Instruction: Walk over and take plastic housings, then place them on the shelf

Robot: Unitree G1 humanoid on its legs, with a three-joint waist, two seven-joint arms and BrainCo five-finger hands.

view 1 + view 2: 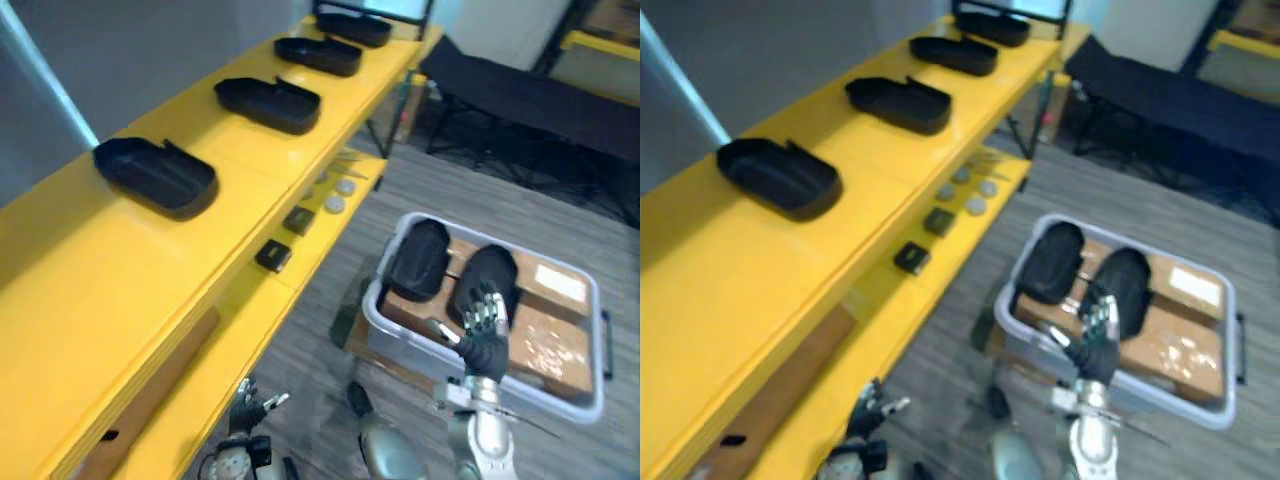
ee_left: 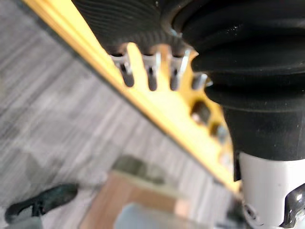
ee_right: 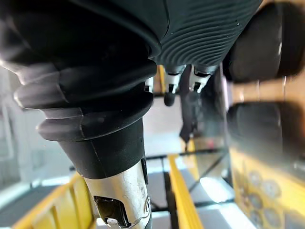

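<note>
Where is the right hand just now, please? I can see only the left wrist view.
Observer: The right hand is open over the grey bin, at the right bin housing, which lies beside the left bin housing. I cannot tell whether it touches.
Operator: Thank you. How many are on the shelf?
Observer: Four shelf housings lie in a row on the yellow top shelf.

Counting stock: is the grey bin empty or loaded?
Loaded: two black housings lie side by side on cardboard inside the grey bin, the right robot hand at one.
</note>
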